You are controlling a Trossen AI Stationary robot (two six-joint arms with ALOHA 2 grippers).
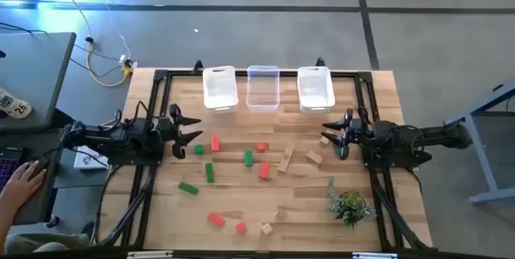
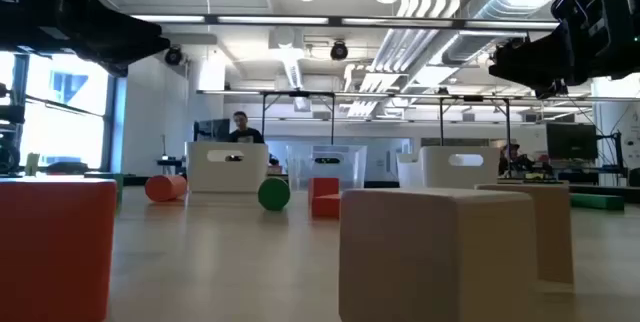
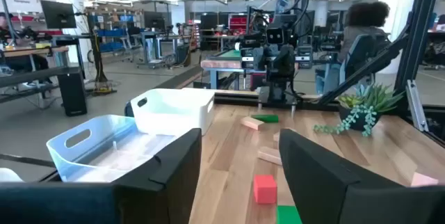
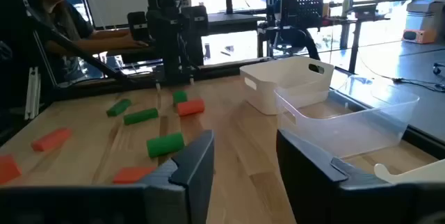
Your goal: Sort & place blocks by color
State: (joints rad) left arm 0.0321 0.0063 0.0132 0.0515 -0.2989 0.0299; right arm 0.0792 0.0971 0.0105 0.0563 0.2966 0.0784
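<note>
Green, red and tan blocks lie scattered on the wooden table (image 1: pixel 241 203): a green one (image 1: pixel 198 150) and a red one (image 1: pixel 216 143) near my left gripper, and tan ones (image 1: pixel 325 140) (image 1: pixel 314 158) near my right gripper. My left gripper (image 1: pixel 197 129) hovers open at the table's left side, with nothing between its fingers (image 3: pixel 174 165). My right gripper (image 1: pixel 326 133) hovers open at the right side, also with nothing between its fingers (image 4: pixel 198 158). Both grippers point level toward the table's middle, facing each other.
Three bins stand in a row at the far edge: white (image 1: pixel 219 87), clear (image 1: pixel 263 87), white (image 1: pixel 315 87). A small green plant (image 1: pixel 349 204) stands near the front right. More blocks lie near the front edge (image 1: pixel 216 219). A person's hand (image 1: pixel 24 180) rests off the table's left.
</note>
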